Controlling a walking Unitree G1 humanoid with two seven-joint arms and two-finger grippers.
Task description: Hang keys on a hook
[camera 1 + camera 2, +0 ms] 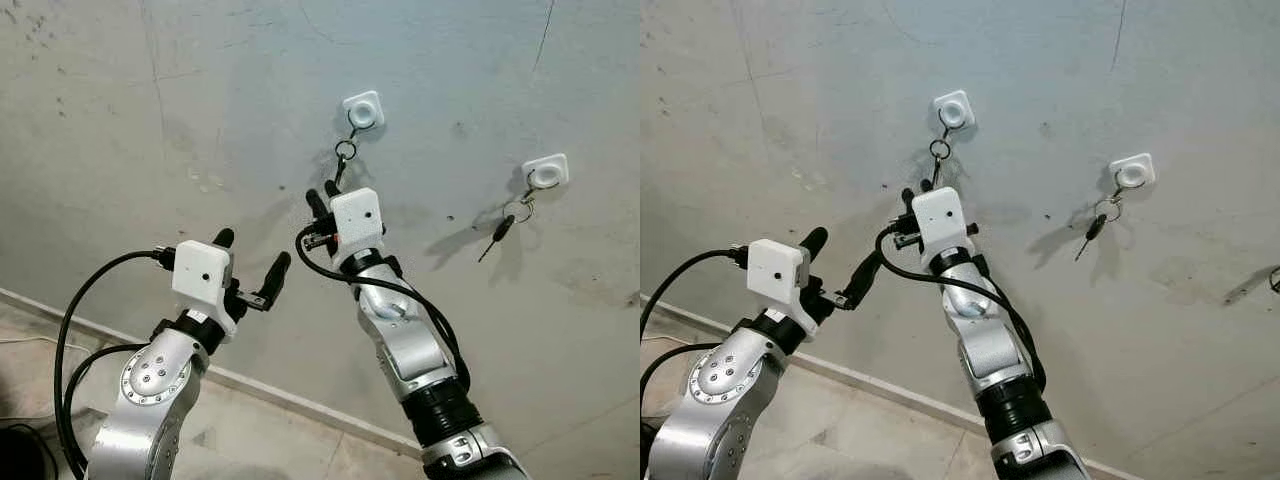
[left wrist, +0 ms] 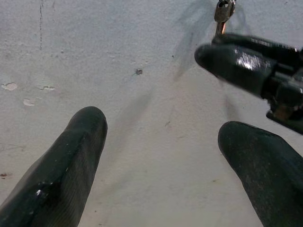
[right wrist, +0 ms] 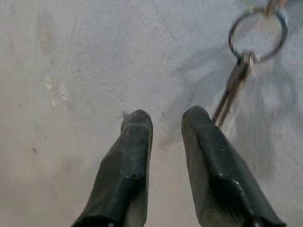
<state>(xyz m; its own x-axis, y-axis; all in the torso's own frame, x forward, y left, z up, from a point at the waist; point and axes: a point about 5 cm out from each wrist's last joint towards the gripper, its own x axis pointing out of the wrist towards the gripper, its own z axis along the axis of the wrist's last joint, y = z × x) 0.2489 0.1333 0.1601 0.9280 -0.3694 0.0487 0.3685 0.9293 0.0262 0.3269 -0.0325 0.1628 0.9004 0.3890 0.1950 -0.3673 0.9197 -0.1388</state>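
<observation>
A white hook is stuck on the grey wall, and a key ring with a key hangs from it. My right gripper is raised just below that ring and stands open by a narrow gap, with nothing between its fingers. In the right wrist view the key dangles from its ring right beside one fingertip, outside the gap. My left gripper is open and empty, lower and to the left, pointing at the wall.
A second white hook further right on the wall carries another ring with a dark key. A baseboard runs along the bottom of the wall above a tiled floor. Black cables loop from the left arm.
</observation>
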